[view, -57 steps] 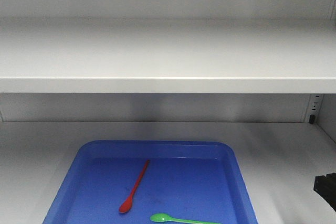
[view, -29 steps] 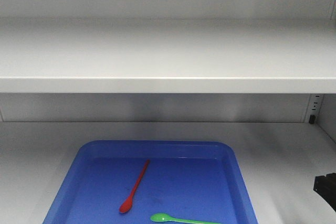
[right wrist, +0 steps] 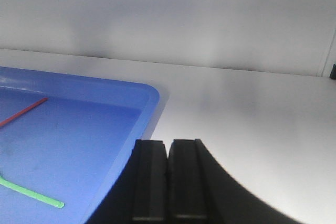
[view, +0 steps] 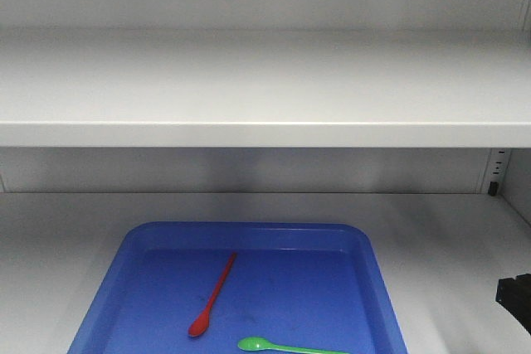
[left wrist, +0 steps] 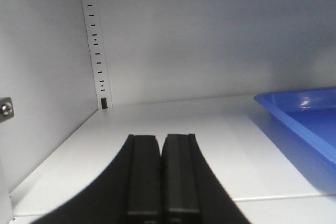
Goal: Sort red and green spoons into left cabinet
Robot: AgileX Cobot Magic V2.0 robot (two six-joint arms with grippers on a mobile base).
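— Since both spoons already lie loose in the blue tray (view: 377, 288) on the lower shelf (view: 448, 230), does the front view show anything left to carry?

— Seemingly not; red spoon (view: 214, 296) and green spoon (view: 286, 346) rest apart.

— Left wrist view?

— Left gripper (left wrist: 160, 182), jaws pressed together, empty; the tray rim is off to its right, cabinet wall (left wrist: 37, 77) to its left.

— Right wrist view?

— Right gripper (right wrist: 168, 182), jaws also pressed together; tray edge just left, bare shelf ahead.
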